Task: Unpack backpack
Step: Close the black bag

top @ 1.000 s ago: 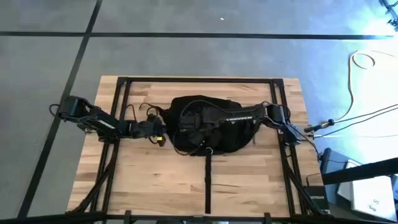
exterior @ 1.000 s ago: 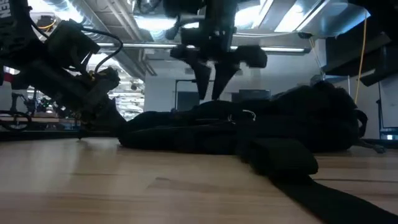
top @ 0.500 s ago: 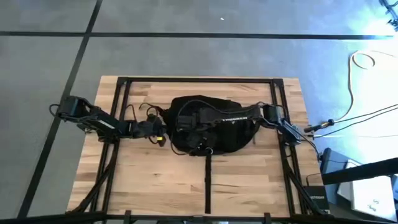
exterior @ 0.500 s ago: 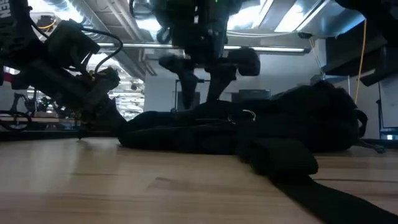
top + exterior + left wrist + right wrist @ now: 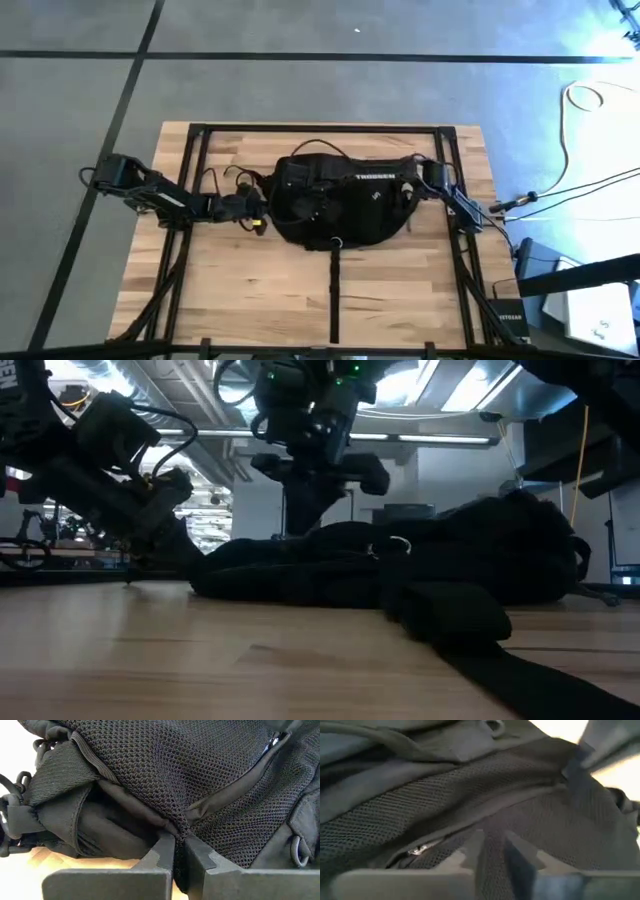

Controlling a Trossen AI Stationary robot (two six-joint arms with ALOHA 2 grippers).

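Large black soft fabric backpack (image 5: 335,205) lies flat mid-table on the light wooden slatted tabletop (image 5: 240,290), between the two arms. One long black webbing strap (image 5: 333,290) trails off it toward the near table edge; in the low view that strap (image 5: 470,630) runs across the foreground.

Left gripper (image 5: 262,213) sits at the pack's left edge, low at table height. Left wrist view: fingers (image 5: 162,852) pressed nearly together, pinching a fold of black mesh fabric (image 5: 210,780) that bunches up right at the fingertips. A rolled or folded side panel of the pack sits just beside the fingers, bare wood visible beneath it. A small metal ring (image 5: 298,851) hangs off to one side of the fingers.

Right gripper (image 5: 322,205) is over the pack's middle-left, arm stretched across the top of the bag from the right side. Low view shows it (image 5: 300,525) coming down from above, tips at the pack's upper surface. Right wrist view: fingers (image 5: 470,851) close together with a narrow gap, mesh fabric running right up between and ahead of them; a silver zipper pull (image 5: 417,850) lies just beside one finger. Blurred, so cannot tell whether they actually grip the mesh or just rest on it.
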